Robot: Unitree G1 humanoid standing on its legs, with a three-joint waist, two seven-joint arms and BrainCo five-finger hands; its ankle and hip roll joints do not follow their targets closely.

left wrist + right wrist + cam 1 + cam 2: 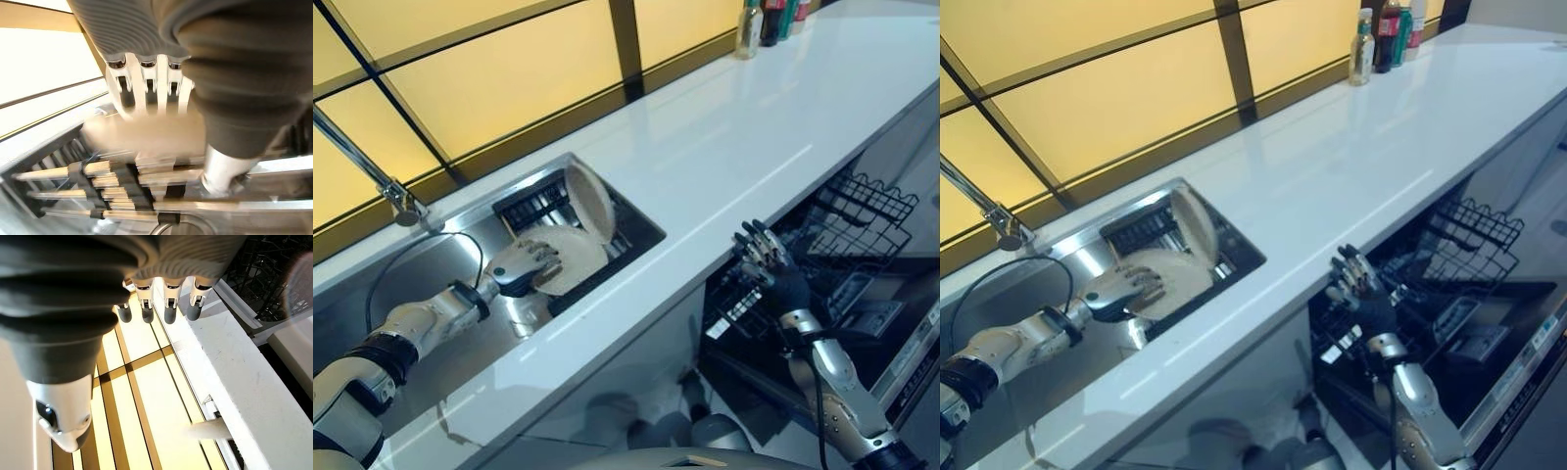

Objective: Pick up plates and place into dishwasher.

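Cream plate (570, 257) is lying in the sink (460, 240) rack, your left hand (521, 266) curling on its near rim; right hand (766, 257), fingers spread and empty, is waiting beside the dishwasher (847, 245).

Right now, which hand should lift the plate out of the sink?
Left. The left hand is already down in the sink with its fingers on the flat-lying plate. The right hand is empty, held up beside the open dishwasher rack, across the counter.
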